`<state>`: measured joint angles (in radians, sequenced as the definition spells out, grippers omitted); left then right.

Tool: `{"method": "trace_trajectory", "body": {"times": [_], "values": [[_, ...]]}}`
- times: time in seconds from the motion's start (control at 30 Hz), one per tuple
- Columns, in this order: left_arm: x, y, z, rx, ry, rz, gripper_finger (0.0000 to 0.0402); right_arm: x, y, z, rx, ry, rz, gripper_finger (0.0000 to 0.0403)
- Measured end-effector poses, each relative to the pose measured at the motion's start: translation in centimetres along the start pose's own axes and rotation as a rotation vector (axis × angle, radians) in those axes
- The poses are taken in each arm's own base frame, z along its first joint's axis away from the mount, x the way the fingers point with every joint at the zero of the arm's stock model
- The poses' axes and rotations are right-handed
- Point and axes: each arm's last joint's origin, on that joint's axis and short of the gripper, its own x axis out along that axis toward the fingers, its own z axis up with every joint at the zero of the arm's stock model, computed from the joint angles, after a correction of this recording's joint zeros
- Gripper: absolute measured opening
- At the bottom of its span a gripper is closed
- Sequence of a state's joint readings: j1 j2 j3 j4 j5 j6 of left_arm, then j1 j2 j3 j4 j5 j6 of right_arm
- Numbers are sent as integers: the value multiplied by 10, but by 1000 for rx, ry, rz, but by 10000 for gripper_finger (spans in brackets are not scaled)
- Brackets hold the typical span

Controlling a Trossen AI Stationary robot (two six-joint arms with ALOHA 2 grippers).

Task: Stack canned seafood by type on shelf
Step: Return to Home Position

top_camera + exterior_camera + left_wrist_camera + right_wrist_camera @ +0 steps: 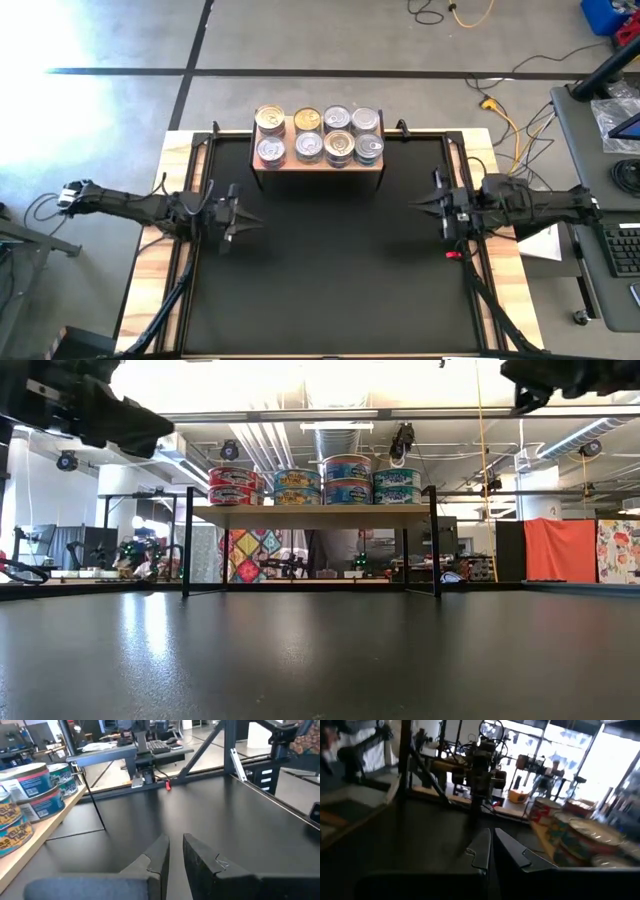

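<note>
Both pairs of fingers are drawn together: the left fingers (159,855) hang over one side of the desk (330,270), the right fingers (481,847) over the other, tips facing each other. The cans (338,118) stand stacked two high on the shelf (318,166), well apart from both pairs and off to each one's side. Its long axis runs parallel to the line between them, so neither arm is nearer. A black top lies beneath, a cluttered workshop beyond.

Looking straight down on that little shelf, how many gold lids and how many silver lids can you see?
Gold lids: 3
Silver lids: 5
Total: 8 lids showing from above on the shelf
</note>
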<state>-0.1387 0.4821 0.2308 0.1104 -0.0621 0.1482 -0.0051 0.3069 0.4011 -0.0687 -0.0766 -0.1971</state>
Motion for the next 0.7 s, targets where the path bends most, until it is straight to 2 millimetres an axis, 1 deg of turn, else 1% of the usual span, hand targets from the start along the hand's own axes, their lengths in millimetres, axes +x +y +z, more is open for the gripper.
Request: {"method": "trace_trajectory", "body": {"times": [0.1, 0.17, 0.23, 0.33, 0.4, 0.47, 0.53, 0.57, 0.63, 0.7], "values": [[-10, 1, -2, 0, 10, 3, 39, -12, 1, -2, -93, 4, -3, 13], [-16, 1, -5, 1, 24, 7, 39, -19, 2, -8, -134, 18, -3, 13], [-21, 1, -8, 0, 11, 9, 39, -26, 4, -15, -155, -3, -26, 13], [-23, 0, -16, -4, -59, 23, 39, -32, 4, -33, -105, 1, -177, 13], [-22, -1, -26, -8, -94, 56, 39, -29, 3, -46, -66, 58, -256, 13], [-20, -2, -36, -12, -115, 95, 39, -24, 5, -54, -64, 84, -231, 13], [-19, -3, -46, -10, -109, 89, 39, -20, 9, -62, -117, 72, -130, 13], [-19, -4, -48, -7, -79, 62, 39, -20, 11, -66, -138, 73, -92, 13], [-21, -6, -53, -1, -14, 20, 39, -19, 14, -72, -138, 81, -72, 13], [-23, -7, -52, 9, -32, -17, 39, -19, 15, -80, -126, 145, -48, 13]]}}
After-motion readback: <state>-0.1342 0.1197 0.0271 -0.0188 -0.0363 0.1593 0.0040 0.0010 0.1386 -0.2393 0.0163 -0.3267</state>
